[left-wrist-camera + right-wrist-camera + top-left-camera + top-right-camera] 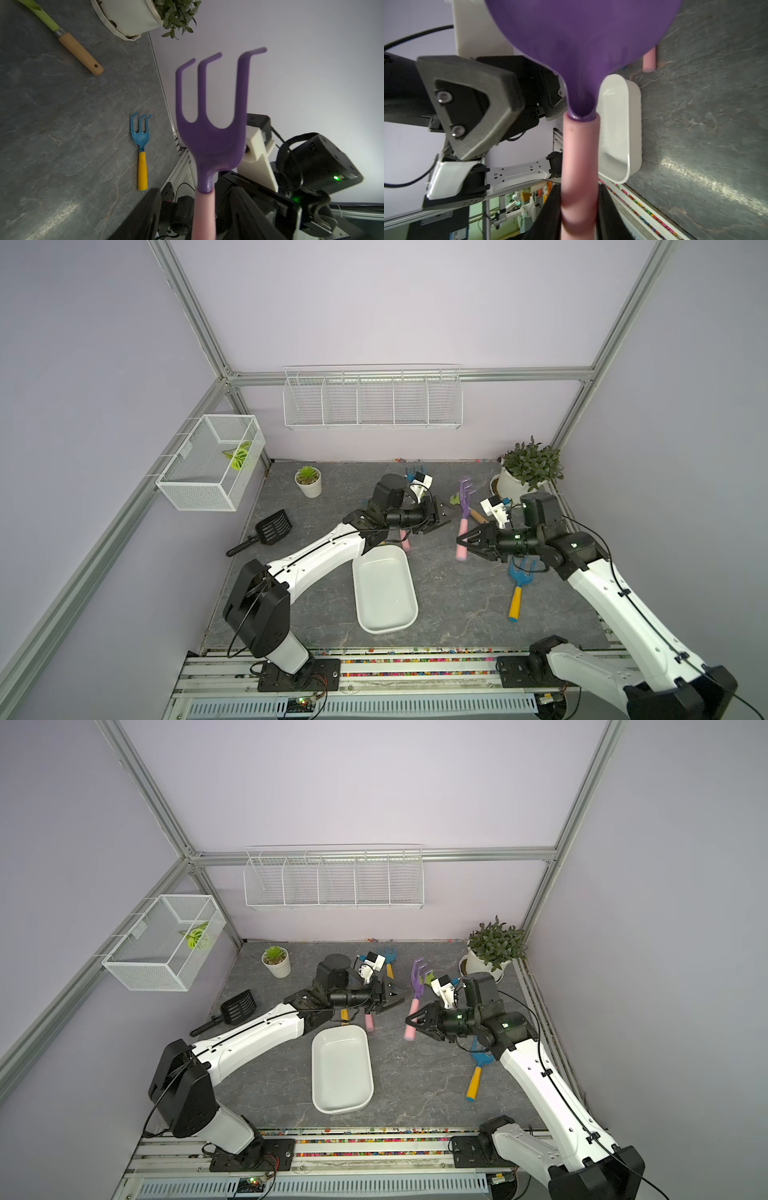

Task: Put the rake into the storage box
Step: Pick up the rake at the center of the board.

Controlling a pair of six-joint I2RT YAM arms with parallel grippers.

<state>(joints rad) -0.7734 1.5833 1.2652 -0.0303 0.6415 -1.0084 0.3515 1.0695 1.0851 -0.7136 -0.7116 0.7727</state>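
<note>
Where the right fingers (550, 209) press: the middle of the pink foam handle is clamped between them, so the right gripper (463, 545) is closed on the rake (462, 526).
Reason for the grip: the soft handle is judged to give the pads purchase, and the neck and purple head are left free.
Rake position: it is held clear of the table (457, 605), right of centre. No part of it is inside the box.
Rake axis: in both top views the long axis is seen running near to far, with the three tines at the far end and the handle's butt at the near end. How steeply the head is raised cannot be told.
Left gripper (446, 517): its jaws are held apart just left of the rake's neck, and contact cannot be made out. A hand-over is judged likely, since the box lies on the left arm's side.
Storage box (384, 593): it is set empty on the table, near and left of the rake, apart from it. Its long side is also laid roughly near to far, so little turning is judged necessary.
Blue rake (517, 593): it is left on the table at the near right, beside the right arm, untouched.
</note>
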